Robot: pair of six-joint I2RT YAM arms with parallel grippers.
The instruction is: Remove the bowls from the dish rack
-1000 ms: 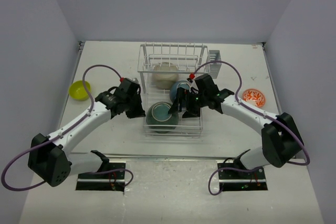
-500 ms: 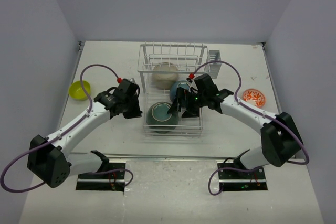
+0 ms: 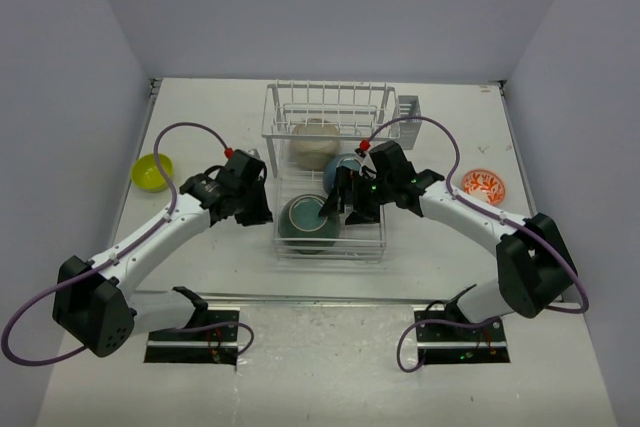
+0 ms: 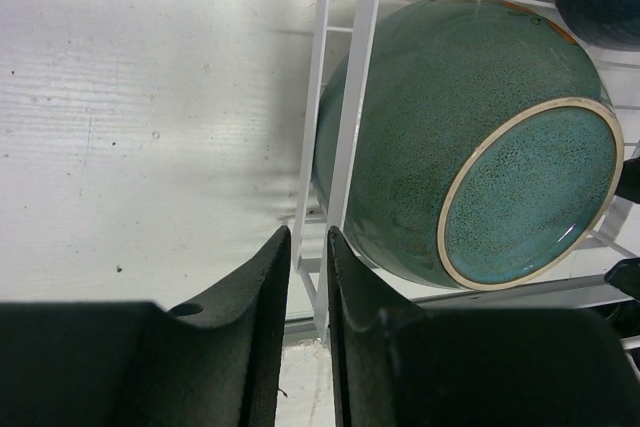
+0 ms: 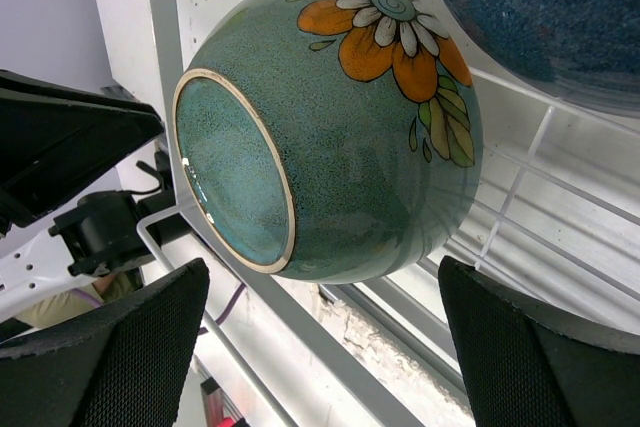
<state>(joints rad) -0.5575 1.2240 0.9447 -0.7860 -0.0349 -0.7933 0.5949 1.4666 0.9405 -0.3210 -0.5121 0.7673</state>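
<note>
Unloading so far: two of five out, by my count; the yellow-green bowl (image 3: pixel 152 171) sits on the bench (image 3: pixel 200 107) at the left, the orange-patterned bowl (image 3: pixel 483 184) at the right
Left to do: three bowls lie in the dish rack (image 3: pixel 330 97); the teal bowl (image 3: pixel 308 222) on its front base, the blue bowl (image 3: pixel 341 164) and the beige bowl (image 3: pixel 314 139) behind it
Right hand (image 3: pixel 345 205): spread wide, facing the teal bowl close up, no grip on it that I can see
Left hand (image 4: pixel 309 232): a narrow gap, nothing in it, just outside the rack's left edge
</note>
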